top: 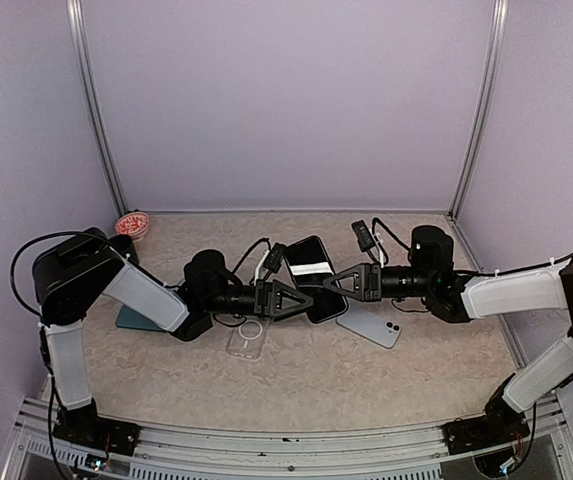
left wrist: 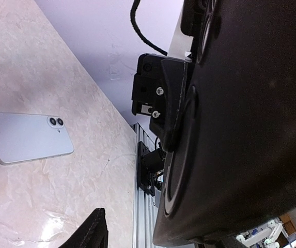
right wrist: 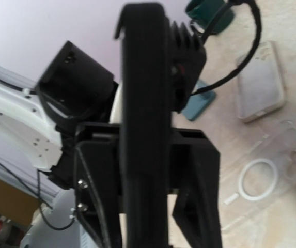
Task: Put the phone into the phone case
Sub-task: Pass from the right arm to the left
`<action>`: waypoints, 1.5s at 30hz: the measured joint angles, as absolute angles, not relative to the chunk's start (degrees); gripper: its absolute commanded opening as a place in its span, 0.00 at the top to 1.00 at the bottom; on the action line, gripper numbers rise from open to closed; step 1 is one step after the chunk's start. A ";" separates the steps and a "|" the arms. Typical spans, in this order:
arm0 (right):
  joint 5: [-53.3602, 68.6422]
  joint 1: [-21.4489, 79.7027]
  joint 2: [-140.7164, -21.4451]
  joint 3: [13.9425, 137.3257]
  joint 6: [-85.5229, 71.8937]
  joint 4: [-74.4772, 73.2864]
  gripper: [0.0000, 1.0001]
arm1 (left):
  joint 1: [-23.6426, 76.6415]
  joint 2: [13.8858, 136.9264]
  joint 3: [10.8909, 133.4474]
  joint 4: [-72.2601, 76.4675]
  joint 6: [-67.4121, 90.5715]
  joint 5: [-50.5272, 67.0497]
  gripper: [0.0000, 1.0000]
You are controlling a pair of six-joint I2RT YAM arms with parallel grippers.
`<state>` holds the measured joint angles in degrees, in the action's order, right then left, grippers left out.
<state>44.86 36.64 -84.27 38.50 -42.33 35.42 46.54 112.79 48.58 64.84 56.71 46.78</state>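
Phone (top: pixel 311 272), black, hangs over mid-tabletop (top: pixel 296 395), clamped edge-on by the closed right tool (top: pixel 336 284) reaching from 3 o'clock. Left tool (top: pixel 301 298) meets it from 9 o'clock, grip unclear. Clear case (top: pixel 248 338) lies flat at 7 o'clock, with bare surface toward 6.

Soft, even light filled the overhead view. Both wrist views blurred on close dark parts, and a faint sheen lay on the worktop (left wrist: pixel 34 62).

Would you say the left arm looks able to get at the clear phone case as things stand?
Probably yes: the clear phone case lies uncovered on the table close beside the left end effector, and the right end effector grips the black phone clear of it.
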 measured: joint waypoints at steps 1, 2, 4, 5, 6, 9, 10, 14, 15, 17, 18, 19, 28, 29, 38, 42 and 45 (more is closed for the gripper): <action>45.52 36.64 -84.64 38.50 -43.22 36.58 1.00 | 46.48 112.77 48.53 65.34 56.73 46.83 0.44; 46.17 36.64 -85.10 38.50 -44.12 37.76 1.00 | 46.39 112.77 48.51 65.80 56.75 46.96 0.44; 47.44 36.64 -86.30 38.50 -45.65 40.21 1.00 | 46.22 112.77 48.49 66.46 56.82 47.13 0.44; 48.25 36.67 -86.96 38.50 -46.24 41.23 1.00 | 46.13 112.77 48.49 66.52 56.97 47.42 0.44; 48.90 36.77 -87.46 38.50 -46.48 41.98 1.00 | 46.11 112.77 48.49 66.50 56.99 47.64 0.44; 50.17 37.17 -88.51 38.50 -47.29 42.94 1.00 | 45.74 112.38 48.23 66.48 57.04 48.05 0.41; 50.37 37.26 -88.55 38.50 -47.46 43.00 1.00 | 45.52 111.94 47.90 66.43 57.01 48.03 0.39; 50.50 37.28 -88.55 38.48 -47.42 43.24 1.00 | 43.40 109.03 45.87 66.48 56.88 47.66 0.38; 50.48 37.28 -88.55 38.48 -47.33 43.16 1.00 | 42.81 108.36 45.43 66.46 56.84 47.55 0.38; 50.43 37.28 -88.55 38.48 -47.13 43.09 1.00 | 41.80 107.42 45.06 66.48 56.77 47.53 0.39; 50.41 37.28 -88.55 38.48 -47.05 43.11 1.00 | 41.45 107.20 45.06 66.52 56.77 47.48 0.39; 50.41 37.28 -88.55 38.48 -47.00 43.09 1.00 | 41.25 107.11 45.06 66.54 56.75 47.48 0.39; 50.57 37.58 -89.27 38.48 -46.81 42.87 1.00 | 41.52 107.13 45.08 66.48 56.77 47.55 0.43; 50.54 37.74 -89.38 38.48 -46.54 42.72 1.00 | 41.56 107.13 45.10 66.48 56.77 47.53 0.44; 50.35 39.16 -91.74 38.50 -45.47 40.25 1.00 | 41.65 107.26 45.32 66.35 56.80 47.51 0.72; 50.39 39.38 -91.98 38.52 -44.64 39.94 1.00 | 41.65 107.44 45.34 65.10 56.58 47.07 0.83; 50.33 39.55 -91.98 38.63 -44.36 39.51 1.00 | 41.65 107.53 45.34 64.47 56.36 46.89 0.88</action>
